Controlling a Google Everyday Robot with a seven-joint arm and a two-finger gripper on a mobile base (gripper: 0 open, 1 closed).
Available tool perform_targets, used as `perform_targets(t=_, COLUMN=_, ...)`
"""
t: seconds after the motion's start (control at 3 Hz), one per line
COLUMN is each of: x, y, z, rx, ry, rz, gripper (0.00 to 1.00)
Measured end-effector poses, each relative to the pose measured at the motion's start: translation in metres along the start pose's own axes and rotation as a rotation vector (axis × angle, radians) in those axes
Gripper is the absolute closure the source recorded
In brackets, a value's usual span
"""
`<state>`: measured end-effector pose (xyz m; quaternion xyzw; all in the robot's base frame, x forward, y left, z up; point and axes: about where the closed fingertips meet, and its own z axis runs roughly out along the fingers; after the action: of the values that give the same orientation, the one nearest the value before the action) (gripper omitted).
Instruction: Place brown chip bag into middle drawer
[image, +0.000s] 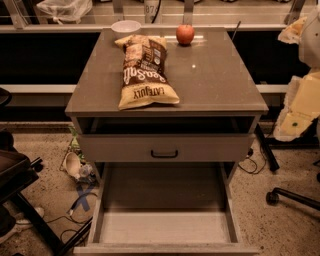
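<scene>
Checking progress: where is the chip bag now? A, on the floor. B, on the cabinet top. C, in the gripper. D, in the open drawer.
B: the chip bag lies flat on the cabinet top, while the gripper is off at the picture's right edge.

Chip bag (145, 71) flat above open drawer (165, 227)

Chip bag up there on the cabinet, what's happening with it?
Nothing is holding it right now. The brown chip bag lies flat on the cabinet top, near a red apple and a white bowl. The robot's gripper is off at the right edge, apart from the bag. Below, the middle drawer is pulled open, and the bag is not in it yet.
</scene>
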<state>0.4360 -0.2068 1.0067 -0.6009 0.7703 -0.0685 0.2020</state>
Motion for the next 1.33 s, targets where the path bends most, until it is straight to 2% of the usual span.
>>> perform_targets(t=0.33, x=0.0, y=0.0, z=0.0, rx=0.0, ry=0.0, rz=0.0, gripper=0.0)
perform_targets(t=0.67, x=-0.029, y=-0.031, z=0.018, rx=0.002, ry=-0.066, rz=-0.008, gripper=0.0)
perform_targets(t=1.0, x=-0.066, y=-0.083, z=0.049, rx=-0.02, ry=-0.175, rz=0.08, gripper=0.0)
perform_targets(t=1.33, x=-0.118, y=-0.131, z=0.074, rx=-0.025, ry=-0.34, rz=0.283, gripper=0.0)
